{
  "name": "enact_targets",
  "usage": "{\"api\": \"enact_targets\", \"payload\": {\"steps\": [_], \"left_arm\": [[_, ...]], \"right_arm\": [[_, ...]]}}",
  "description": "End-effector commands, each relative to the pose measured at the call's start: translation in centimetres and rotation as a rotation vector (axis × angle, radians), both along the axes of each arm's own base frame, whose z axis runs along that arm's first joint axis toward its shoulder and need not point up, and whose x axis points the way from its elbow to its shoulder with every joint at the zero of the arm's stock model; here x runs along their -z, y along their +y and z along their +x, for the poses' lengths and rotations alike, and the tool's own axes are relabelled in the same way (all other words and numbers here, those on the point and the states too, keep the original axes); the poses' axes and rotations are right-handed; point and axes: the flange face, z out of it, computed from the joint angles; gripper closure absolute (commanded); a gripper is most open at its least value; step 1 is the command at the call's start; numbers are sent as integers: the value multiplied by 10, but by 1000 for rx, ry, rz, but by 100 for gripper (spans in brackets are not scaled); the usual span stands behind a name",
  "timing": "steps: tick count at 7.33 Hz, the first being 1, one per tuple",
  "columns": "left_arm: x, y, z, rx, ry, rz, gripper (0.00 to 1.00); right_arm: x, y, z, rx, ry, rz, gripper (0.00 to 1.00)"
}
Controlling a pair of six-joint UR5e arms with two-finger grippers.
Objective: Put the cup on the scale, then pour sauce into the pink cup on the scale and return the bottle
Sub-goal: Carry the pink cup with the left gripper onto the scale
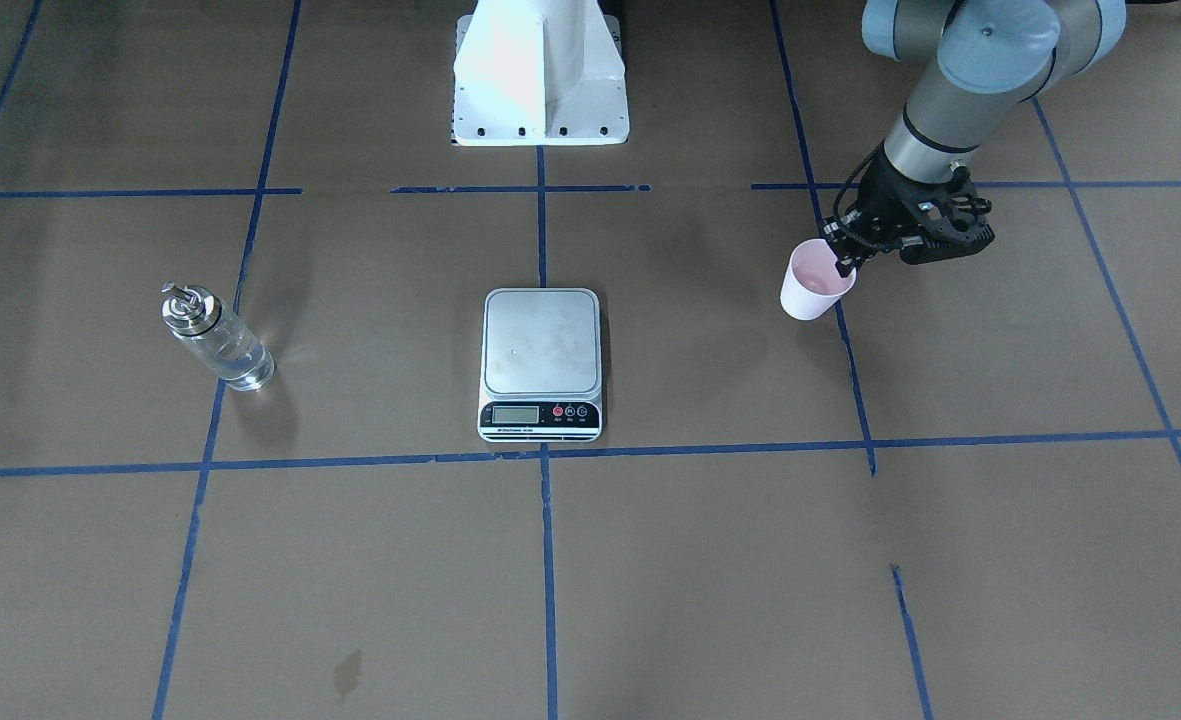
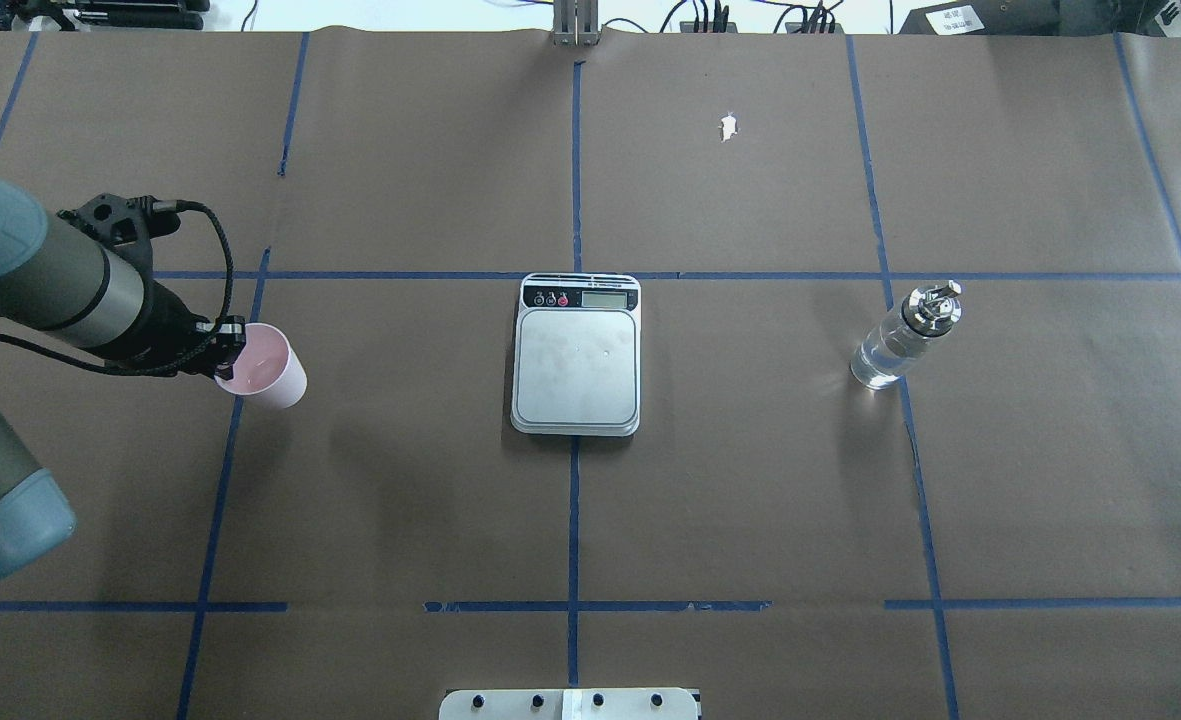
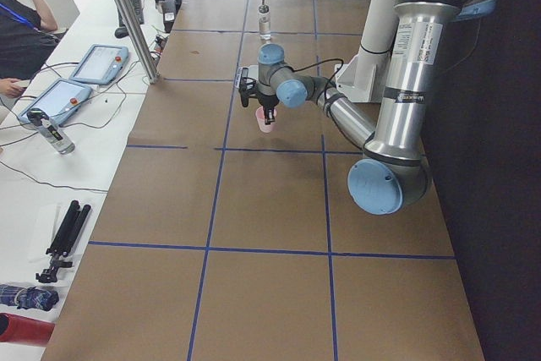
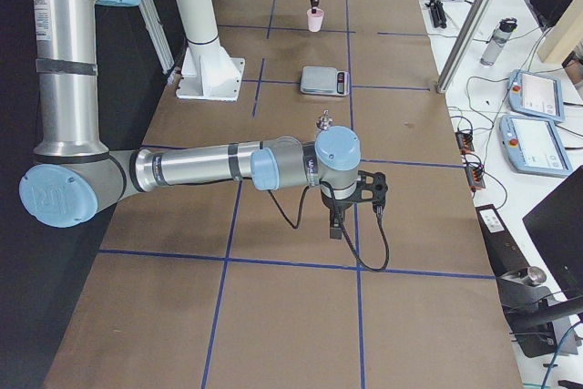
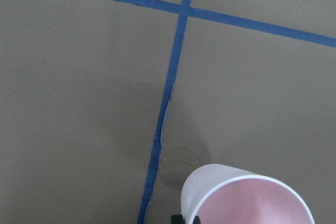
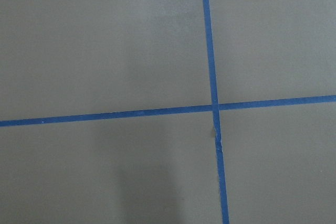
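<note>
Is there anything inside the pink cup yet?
Empty, it seems: the cup shows only its plain pink inside in the overhead and left wrist views, and the bottle stands far off by itself.

The cup (image 5: pixel 245 196) runs off the left wrist view's bottom edge.

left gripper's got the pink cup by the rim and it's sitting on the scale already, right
No. The left gripper does pinch the pink cup by its rim, but the overhead view shows the cup well to the side of the scale, whose platform is bare.
</note>
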Motion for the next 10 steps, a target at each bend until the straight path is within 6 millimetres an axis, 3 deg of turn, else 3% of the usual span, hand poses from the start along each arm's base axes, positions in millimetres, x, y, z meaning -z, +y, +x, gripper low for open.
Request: {"api": "enact_targets", "payload": {"steps": [1,4,5,6,7,8,10], "left_arm": [[96,-15,13,7,-11,-15,100],[173,-50,71,67,66,-113,100],[194,-49,98,78,96,-141,100],[195,-52,134,94,132,-176,100],[180,-55,164,98,156,-198,100],[181,-56,173,98,165,-200,100],[187,-30,205,66,158,-211,100]], "right_arm": [[7,0,0,-16,0,-4,0],[24,1,-6,-95,-26,-71,0],[25,1,-11,-85,-25,-70,0],[26,0,-18,-69,-24,-66,0],[29,0,-20,-68,-29,-64,0],[39,-1,-24,-81,-28,-67,0],[47,-2,-32,-109,-33,-97,0]]}}
